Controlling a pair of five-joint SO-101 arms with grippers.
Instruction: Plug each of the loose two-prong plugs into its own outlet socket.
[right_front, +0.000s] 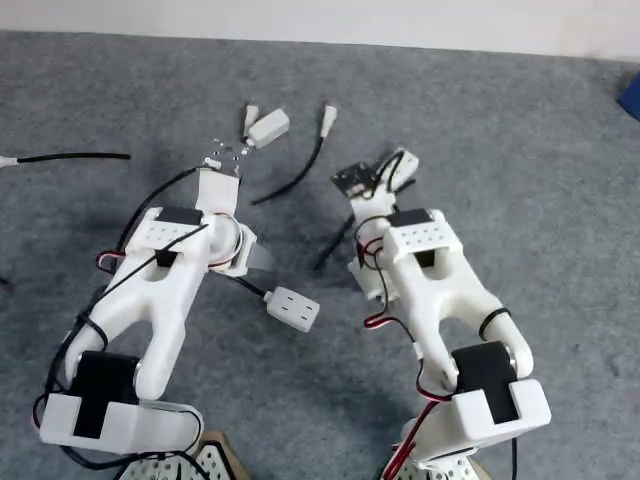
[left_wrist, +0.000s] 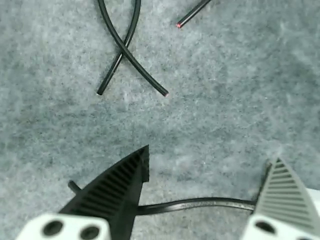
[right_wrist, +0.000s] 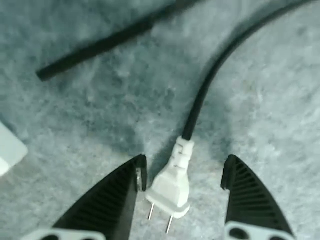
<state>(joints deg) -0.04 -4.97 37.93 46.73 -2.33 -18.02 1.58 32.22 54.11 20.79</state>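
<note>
Clearly the coming move belongs to the right arm. The left pincer (left_wrist: 211, 154) stands with its fingers apart over the grey surface (left_wrist: 225, 100). Only a black lead (left_wrist: 200, 203) runs crosswise between them, and there is no plug within its span. Between the two arms, just beside the left arm's wrist, a white socket (right_front: 293, 308) lies on the surface with its slotted face up.

The right pincer (right_wrist: 185, 158) is also apart, and a white plug (right_wrist: 172, 187) lies on the surface between its two fingers, closer to one than to the other. The plug's long axis runs nearly along the pincer's own reach, tilted a little. Its prongs (right_wrist: 160, 217) point back toward the wrist, and its cord (right_wrist: 205, 85) leads away ahead.

I judge that closing here would take the plug's body across its narrow width, which is a fair hold. The prongs would then face the arm and lie flat, while the socket sits back toward the arms' bases, to the left of this pincer, with its slots up. So the plug would most likely need tipping prongs-down before it can meet the socket. The trailing cord may drag against that turn.
</note>
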